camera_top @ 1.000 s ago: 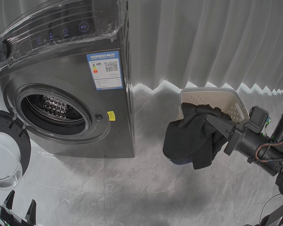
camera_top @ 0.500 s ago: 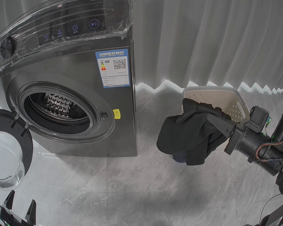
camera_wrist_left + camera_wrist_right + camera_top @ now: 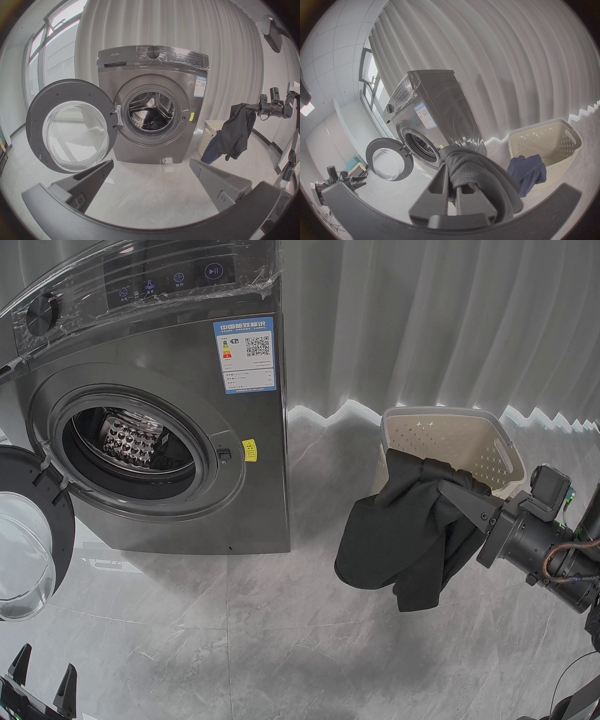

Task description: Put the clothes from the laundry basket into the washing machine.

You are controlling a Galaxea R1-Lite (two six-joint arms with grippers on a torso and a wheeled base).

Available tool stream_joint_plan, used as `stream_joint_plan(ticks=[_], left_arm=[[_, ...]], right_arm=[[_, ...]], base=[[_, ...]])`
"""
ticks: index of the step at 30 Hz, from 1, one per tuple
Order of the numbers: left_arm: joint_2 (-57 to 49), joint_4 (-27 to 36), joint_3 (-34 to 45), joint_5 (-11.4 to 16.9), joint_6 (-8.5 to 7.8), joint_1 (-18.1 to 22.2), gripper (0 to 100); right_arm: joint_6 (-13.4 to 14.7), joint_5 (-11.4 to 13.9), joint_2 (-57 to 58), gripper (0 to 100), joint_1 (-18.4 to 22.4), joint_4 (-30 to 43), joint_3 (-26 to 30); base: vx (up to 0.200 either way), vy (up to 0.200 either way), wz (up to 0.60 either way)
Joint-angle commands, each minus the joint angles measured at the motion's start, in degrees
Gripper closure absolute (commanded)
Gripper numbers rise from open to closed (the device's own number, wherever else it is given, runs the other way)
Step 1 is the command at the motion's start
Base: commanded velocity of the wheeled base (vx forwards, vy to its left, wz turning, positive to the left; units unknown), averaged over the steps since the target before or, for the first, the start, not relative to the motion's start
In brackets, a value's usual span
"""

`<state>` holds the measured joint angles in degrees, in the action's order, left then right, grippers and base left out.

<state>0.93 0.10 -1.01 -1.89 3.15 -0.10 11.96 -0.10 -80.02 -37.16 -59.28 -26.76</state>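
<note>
Black fabric garment (image 3: 400,534) is pinched by the right gripper (image 3: 455,189), fingers (image 3: 434,193) closed on a bunched fold. The cloth is hung straight down from them, long axis vertical, lower hem clear of the grey tiled floor (image 3: 300,640). It is held just in front of the cream perforated plastic laundry basket (image 3: 465,440), over whose rim a navy blue garment (image 3: 526,172) is draped.

The round drum opening (image 3: 131,446) of the grey front-loading washing machine (image 3: 250,502) is found to the robot's left of the held garment, well apart, with floor between. The round glass door (image 3: 25,540) is swung open at the far left, so the mouth is unblocked. Some dark cloth (image 3: 153,122) is seen inside the drum.

Left gripper (image 3: 153,181) is set low on the door side, fingers spread wide, nothing held. It is nearer the machine, but the load is on the right arm, so a leftward carry is judged next, with the hanging tail likely to need lifting over the drum lip.

A blue-and-white energy label with QR code (image 3: 245,355), a small yellow sticker (image 3: 249,450) by the latch and lit panel icons (image 3: 181,277) under clear film are noted; print is not read out
</note>
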Motion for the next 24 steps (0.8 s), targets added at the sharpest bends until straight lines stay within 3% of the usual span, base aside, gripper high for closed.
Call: stream_joint_plan(ticks=[1,24], left_arm=[[-0.7,0.0,0.8,0.0,0.02,0.0,0],[-0.7,0.0,0.8,0.0,-0.07,0.0,0]], right_arm=[[0.0,0.0,0.0,100,0.0,0.0,0.0],[0.2,-0.1,0.0,100,0.2,0.0,0.0]], base=[[0.000,0.200,0.00],[0.000,0.200,0.00]])
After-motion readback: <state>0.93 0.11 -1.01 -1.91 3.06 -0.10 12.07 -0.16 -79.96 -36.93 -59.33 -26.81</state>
